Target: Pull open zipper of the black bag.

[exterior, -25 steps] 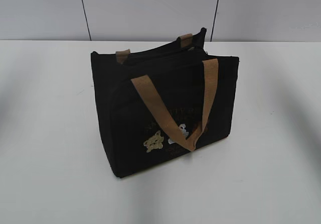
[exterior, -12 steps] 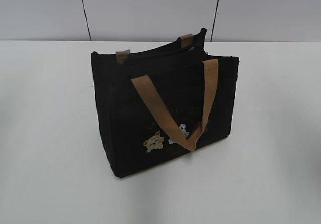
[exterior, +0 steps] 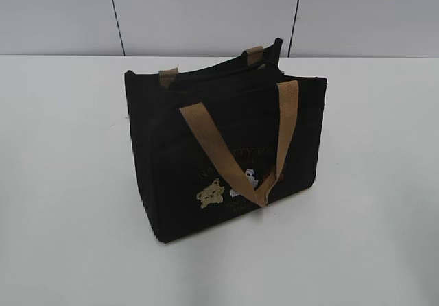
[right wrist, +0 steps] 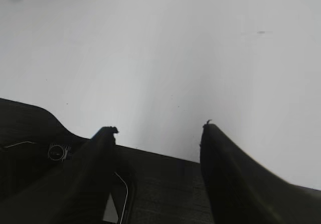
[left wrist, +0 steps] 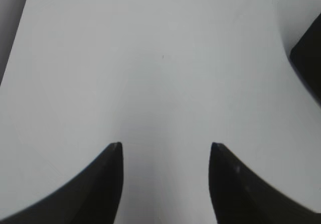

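The black bag [exterior: 226, 155] stands upright in the middle of the white table, its bear figures facing the front. One tan handle [exterior: 236, 162] hangs down over its front, and the other is folded down over the top edge at the back. The zipper [exterior: 219, 79] runs along the dark top edge; I cannot make out its pull tab. Neither gripper shows in the exterior view. My left gripper [left wrist: 165, 146] is open over bare table with nothing between its fingers. My right gripper [right wrist: 158, 128] is also open and empty, away from the bag.
The white table [exterior: 68, 182] spreads on all sides of the bag, and a grey panelled wall [exterior: 206, 11] closes off the back. A dark shape [left wrist: 308, 63] cuts into the left wrist view's right edge. Black hardware with a cable [right wrist: 165, 184] lies under the right gripper.
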### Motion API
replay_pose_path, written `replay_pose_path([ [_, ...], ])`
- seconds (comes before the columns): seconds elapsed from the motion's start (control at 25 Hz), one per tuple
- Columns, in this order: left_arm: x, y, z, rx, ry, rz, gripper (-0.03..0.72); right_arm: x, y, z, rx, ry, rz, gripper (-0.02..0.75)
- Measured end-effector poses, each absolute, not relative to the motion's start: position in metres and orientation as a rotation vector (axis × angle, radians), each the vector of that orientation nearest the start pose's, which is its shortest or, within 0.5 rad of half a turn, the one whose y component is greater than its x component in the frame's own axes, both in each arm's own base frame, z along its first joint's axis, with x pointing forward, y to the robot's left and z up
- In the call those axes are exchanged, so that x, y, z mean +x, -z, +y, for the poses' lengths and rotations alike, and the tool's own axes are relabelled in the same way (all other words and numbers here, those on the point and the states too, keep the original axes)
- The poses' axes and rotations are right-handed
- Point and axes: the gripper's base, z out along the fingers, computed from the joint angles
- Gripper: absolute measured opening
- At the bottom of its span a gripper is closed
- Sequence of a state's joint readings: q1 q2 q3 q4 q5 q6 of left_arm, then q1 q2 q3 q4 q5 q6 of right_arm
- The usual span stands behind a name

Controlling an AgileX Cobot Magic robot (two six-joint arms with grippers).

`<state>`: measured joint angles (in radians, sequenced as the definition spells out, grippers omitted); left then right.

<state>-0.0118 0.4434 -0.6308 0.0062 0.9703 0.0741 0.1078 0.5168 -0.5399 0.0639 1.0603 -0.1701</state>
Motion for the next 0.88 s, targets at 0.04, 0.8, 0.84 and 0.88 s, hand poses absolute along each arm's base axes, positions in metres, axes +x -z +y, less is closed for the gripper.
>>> replay_pose_path([
  [0.04, 0.06, -0.308, 0.0, 0.097, -0.041, 2.239, 0.408, 0.066, -0.27, 0.012, -0.327, -0.058, 2.48, 0.414],
  [0.8, -0.003, -0.29, -0.002, 0.088, -0.013, 2.037, 0.392, -0.004, -0.266, 0.005, -0.299, -0.037, 2.074, 0.414],
  [0.84, -0.005, -0.29, -0.002, 0.088, -0.012, 2.027, 0.392, -0.004, -0.266, 0.005, -0.3, -0.036, 2.073, 0.414],
  [0.88, -0.007, -0.29, -0.002, 0.088, -0.013, 2.014, 0.392, -0.005, -0.266, 0.005, -0.301, -0.04, 2.074, 0.414],
])
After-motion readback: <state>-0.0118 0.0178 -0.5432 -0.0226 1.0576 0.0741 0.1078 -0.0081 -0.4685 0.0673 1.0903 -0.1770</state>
